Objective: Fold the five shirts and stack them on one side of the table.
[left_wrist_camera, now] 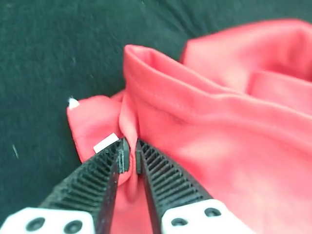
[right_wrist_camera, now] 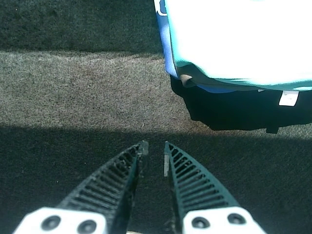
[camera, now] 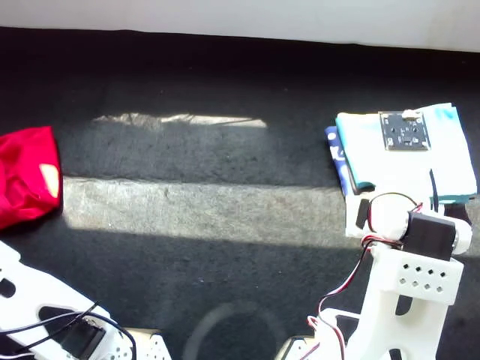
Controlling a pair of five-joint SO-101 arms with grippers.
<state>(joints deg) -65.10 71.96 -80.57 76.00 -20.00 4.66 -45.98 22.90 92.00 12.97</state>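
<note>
My left tool (left_wrist_camera: 130,156) is clamped on the red shirt (left_wrist_camera: 219,126): its two ribbed fingers (left_wrist_camera: 161,178) are drawn almost together, with a raised fold of the cloth pinched between the tips, just beside a small white label (left_wrist_camera: 106,144) sewn near the hem. From the high camera I see that shirt (camera: 26,176) lying crumpled at the far left edge of the dark surface (camera: 210,202), partly in a band of sunlight. My right tool (right_wrist_camera: 153,153) grips nothing; its fingers stand a narrow gap apart, hovering over bare surface near the stack of folded shirts (right_wrist_camera: 239,44). That stack (camera: 409,154) sits on the right side of the surface, well apart from the red shirt. The top piece is pale turquoise and white, a blue one shows at the edge beneath it, and a dark one lies at the bottom. I cannot tell how many pieces the stack holds.
</note>
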